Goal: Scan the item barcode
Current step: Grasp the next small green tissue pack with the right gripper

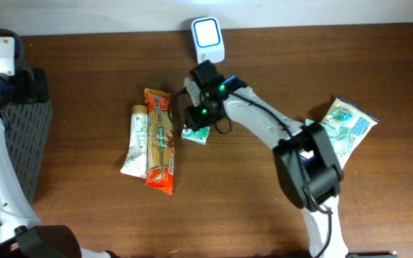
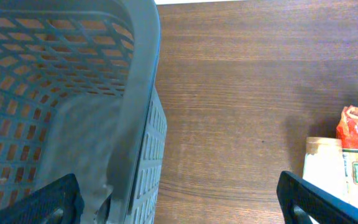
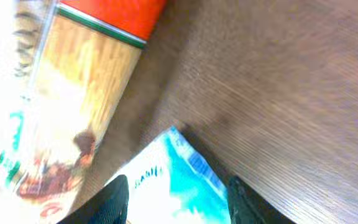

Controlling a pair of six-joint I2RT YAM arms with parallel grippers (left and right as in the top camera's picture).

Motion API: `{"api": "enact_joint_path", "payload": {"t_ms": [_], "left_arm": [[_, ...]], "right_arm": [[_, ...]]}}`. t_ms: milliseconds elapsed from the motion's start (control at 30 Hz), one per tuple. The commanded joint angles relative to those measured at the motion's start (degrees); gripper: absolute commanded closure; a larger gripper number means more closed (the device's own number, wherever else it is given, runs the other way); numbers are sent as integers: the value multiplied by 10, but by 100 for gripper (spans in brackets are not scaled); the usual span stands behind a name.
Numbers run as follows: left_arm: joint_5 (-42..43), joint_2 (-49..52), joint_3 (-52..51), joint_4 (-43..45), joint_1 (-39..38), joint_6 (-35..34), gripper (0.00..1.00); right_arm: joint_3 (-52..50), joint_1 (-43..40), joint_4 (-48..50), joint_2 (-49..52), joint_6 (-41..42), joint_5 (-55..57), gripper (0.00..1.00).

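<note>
The small teal packet (image 1: 196, 135) lies flat on the table (image 1: 264, 215), at six o'clock from the white scanner (image 1: 208, 37) and three o'clock from the orange snack bar (image 1: 158, 140). I sit over it, I judge, to lift it to that scanner. My right jaws stand about half open, straddling the packet. The close view is blurred, so they may not be touching it. My left jaws hang wide and empty beside the grey basket (image 2: 73, 93).
</note>
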Motion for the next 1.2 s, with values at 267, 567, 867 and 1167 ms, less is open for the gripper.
{"api": "enact_joint_path", "payload": {"t_ms": [267,567,867,1167], "left_arm": [[4,0,2,0,3,9,1],[4,0,2,0,3,9,1],[4,0,2,0,3,9,1],[4,0,2,0,3,9,1]], "right_arm": [[5,-6,-9,-39,52,40,78],[5,31,42,28,203,84,90],[9,49,-80,36,19,-52,93],[124,-12,-289,21,-28,-15,90]]}}
